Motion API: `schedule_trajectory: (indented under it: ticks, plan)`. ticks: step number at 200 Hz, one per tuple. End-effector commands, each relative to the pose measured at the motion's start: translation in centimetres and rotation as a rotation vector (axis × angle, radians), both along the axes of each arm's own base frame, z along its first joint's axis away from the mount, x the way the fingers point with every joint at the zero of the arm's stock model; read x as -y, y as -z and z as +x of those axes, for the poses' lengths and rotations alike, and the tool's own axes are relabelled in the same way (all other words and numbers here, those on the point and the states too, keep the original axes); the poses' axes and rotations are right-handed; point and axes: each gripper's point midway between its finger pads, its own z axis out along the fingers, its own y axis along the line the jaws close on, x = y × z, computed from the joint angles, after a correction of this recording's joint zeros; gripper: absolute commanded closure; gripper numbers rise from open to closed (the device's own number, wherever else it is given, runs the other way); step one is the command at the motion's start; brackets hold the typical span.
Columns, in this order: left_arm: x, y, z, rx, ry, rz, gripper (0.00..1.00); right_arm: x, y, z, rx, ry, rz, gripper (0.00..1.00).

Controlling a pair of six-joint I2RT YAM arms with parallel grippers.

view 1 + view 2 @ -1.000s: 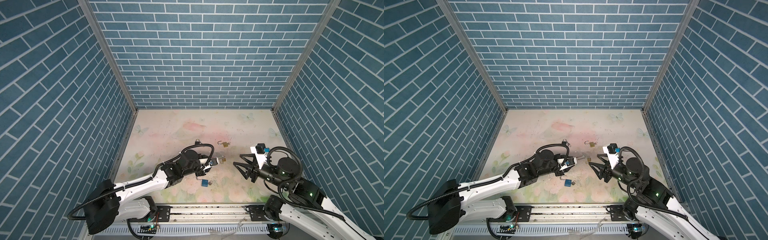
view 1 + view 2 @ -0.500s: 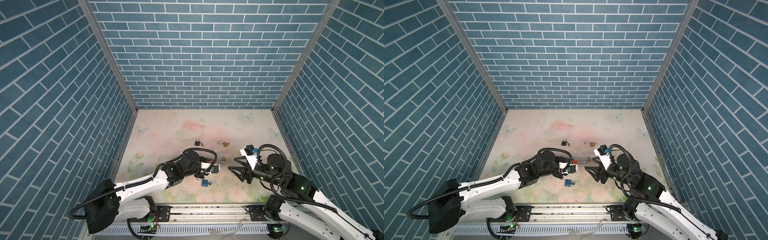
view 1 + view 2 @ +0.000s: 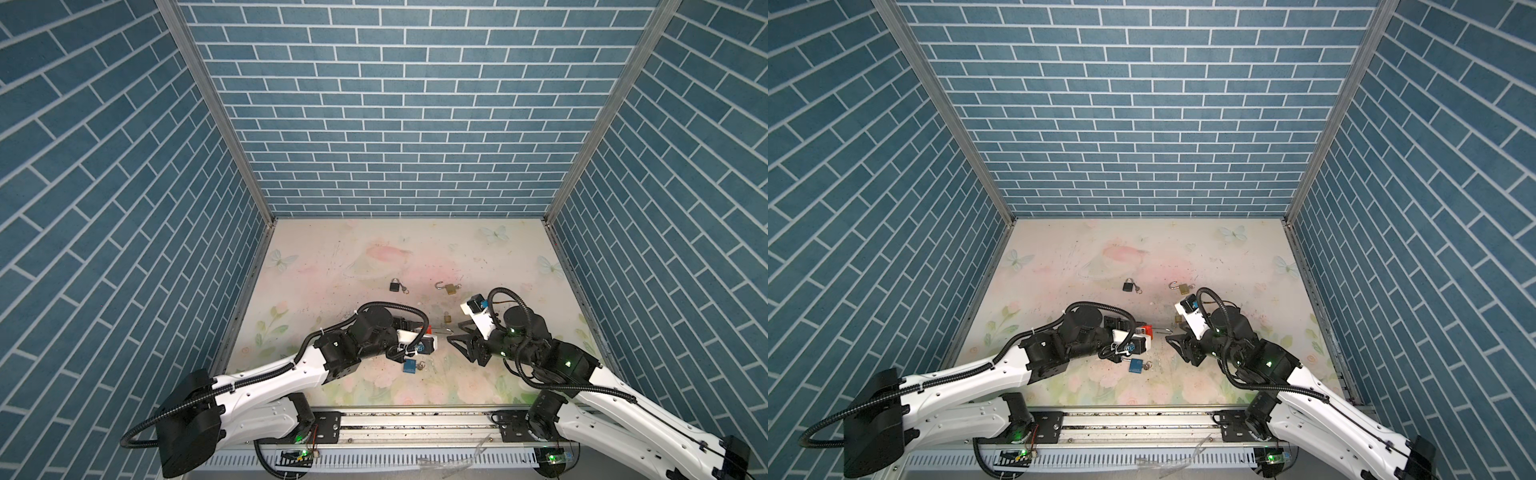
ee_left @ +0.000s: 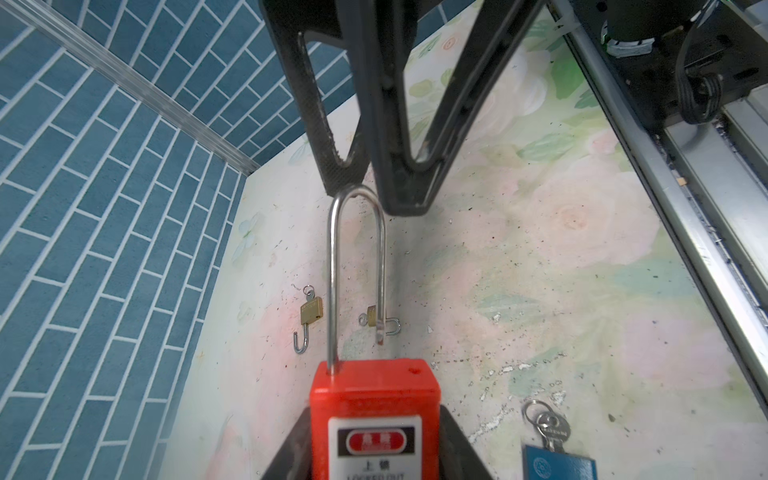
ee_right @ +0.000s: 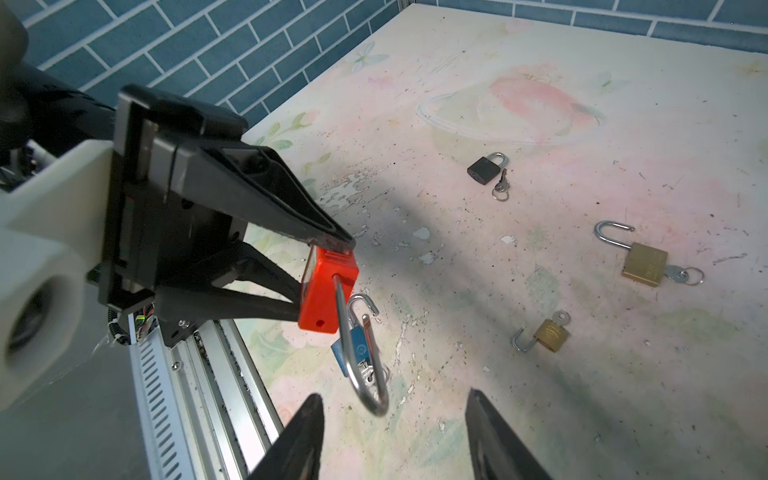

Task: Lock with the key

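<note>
Red plastic is showing between the jaws of the left gripper (image 5: 324, 276), which is clamping the red padlock (image 4: 374, 415) by its body; the long steel shackle (image 4: 333, 270) is standing open, its free end hanging clear of the body, and is pointing toward the right gripper (image 5: 392, 397); that gripper is gaping wide with nothing in its grasp, its fingers flanking the shackle's bend, though whether either is touching the steel I cannot tell; near the red padlock a blue padlock (image 5: 353, 345) is lying on the surface (image 5: 540, 415) with a key (image 4: 548, 424) in it; farther from the red padlock a small brass padlock (image 5: 550, 334), a large brass padlock (image 5: 644, 264) and a black padlock (image 5: 484, 168) are lying apart, each carrying its own key.
</note>
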Motion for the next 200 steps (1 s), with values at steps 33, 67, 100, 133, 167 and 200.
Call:
schedule_trajectory:
  ticks: [33, 67, 100, 133, 167, 200]
  plan:
    - [0.1, -0.7, -0.5, 0.033, 0.022, -0.029, 1.0, -1.2, -1.2, 0.0, 0.014, -0.039, 0.073, 0.6]
    - [0.2, -1.1, -0.1, 0.038, 0.001, -0.056, 1.0, -1.5, -0.8, -0.3, -0.009, -0.062, 0.065, 0.68]
    - [0.2, -1.3, 0.3, 0.049, -0.023, -0.064, 1.0, -1.7, -1.1, -0.2, -0.009, -0.071, 0.06, 0.79]
    - [-0.3, -1.4, 2.0, 0.103, -0.112, -0.063, 1.0, -1.9, -1.3, 0.3, -0.013, -0.052, 0.06, 0.92]
    - [-0.9, -1.7, 3.6, 0.182, -0.206, -0.068, 1.0, -2.6, -0.8, 0.6, -0.054, -0.049, 0.056, 1.0]
    - [-1.1, -2.2, 4.1, 0.222, -0.25, -0.085, 1.0, -3.3, -1.2, 0.5, -0.081, -0.068, 0.085, 1.0]
